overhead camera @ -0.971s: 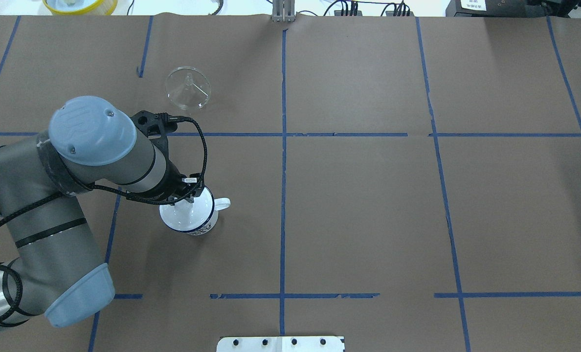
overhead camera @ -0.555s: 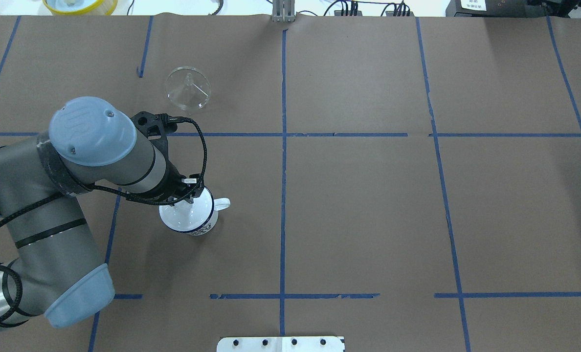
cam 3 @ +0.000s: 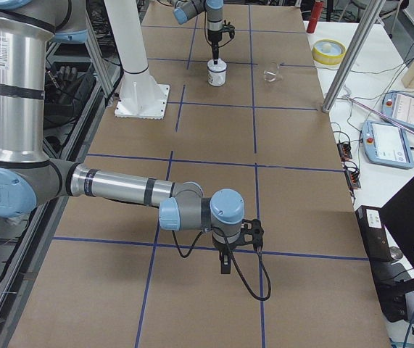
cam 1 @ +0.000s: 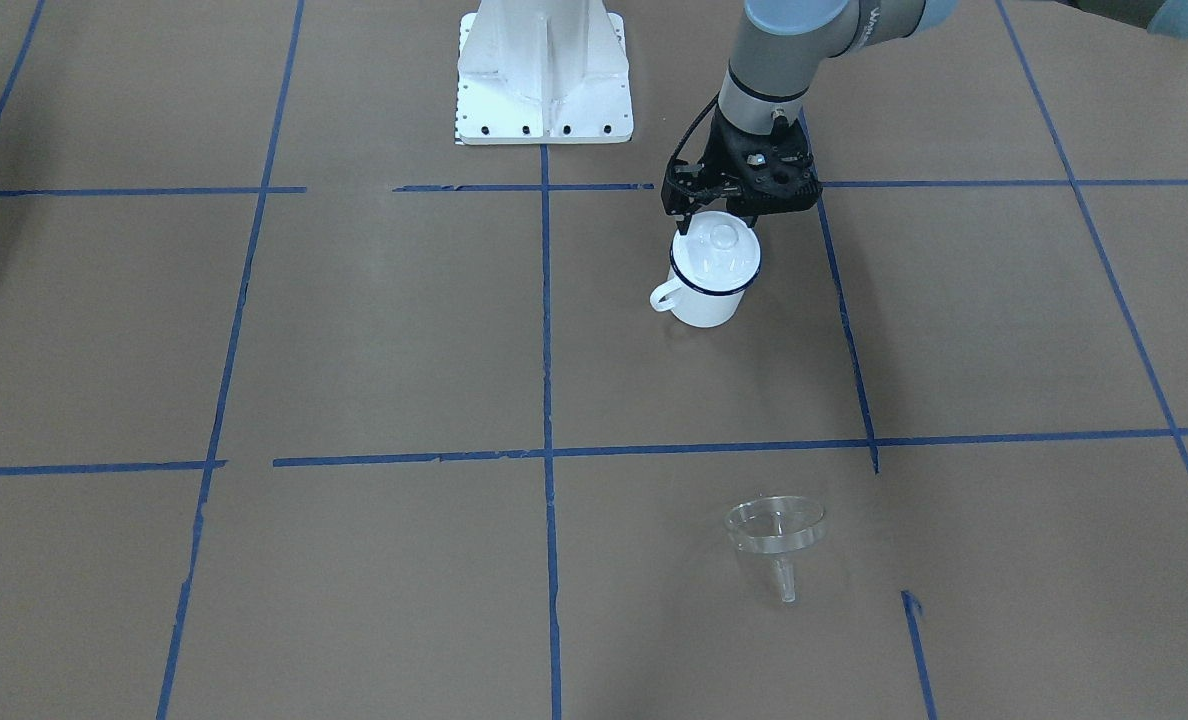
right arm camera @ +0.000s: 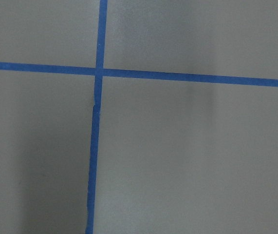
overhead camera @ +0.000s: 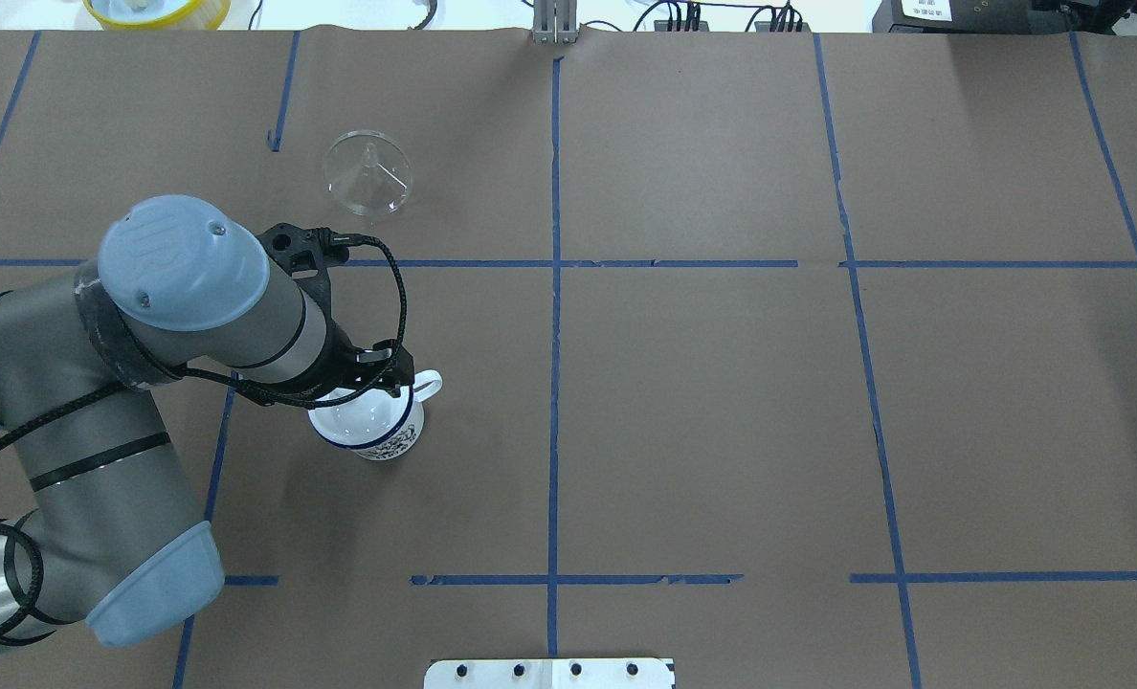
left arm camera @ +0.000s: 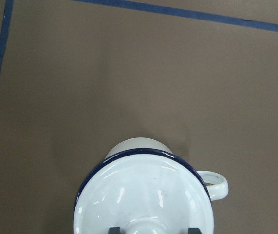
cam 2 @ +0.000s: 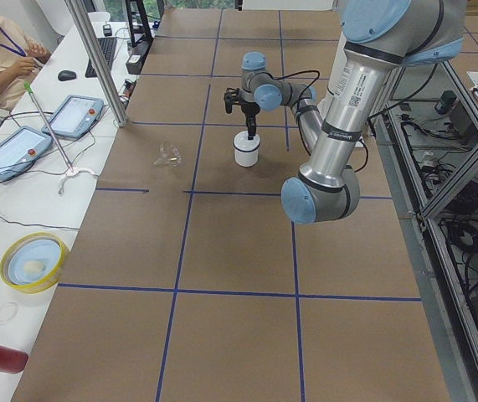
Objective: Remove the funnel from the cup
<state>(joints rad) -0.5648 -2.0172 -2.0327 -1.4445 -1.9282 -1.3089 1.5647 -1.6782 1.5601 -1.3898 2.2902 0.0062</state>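
The funnel (overhead camera: 367, 172), clear, lies on the table apart from the cup, its stem pointing sideways; it also shows in the front view (cam 1: 776, 530). The cup (overhead camera: 382, 435) is a white mug with a dark blue rim, standing upright (cam 1: 704, 300). A white knobbed lid (left arm camera: 143, 190) covers its mouth. My left gripper (left arm camera: 152, 230) is straight above the cup (cam 1: 719, 218), one finger on each side of the lid's knob, opening. My right gripper (cam 3: 225, 264) hangs low over bare table far from the cup. I cannot tell whether it is open or shut.
The white robot base plate (cam 1: 544, 80) stands at the robot's side of the table. A yellow bowl (overhead camera: 157, 10) sits beyond the far edge. A metal pole (cam 2: 96, 63) and an operator's desk with tablets (cam 2: 71, 117) are on the far side.
My left gripper has stayed almost in place. The cup has hardly moved, but its handle has swung a little toward the far side.
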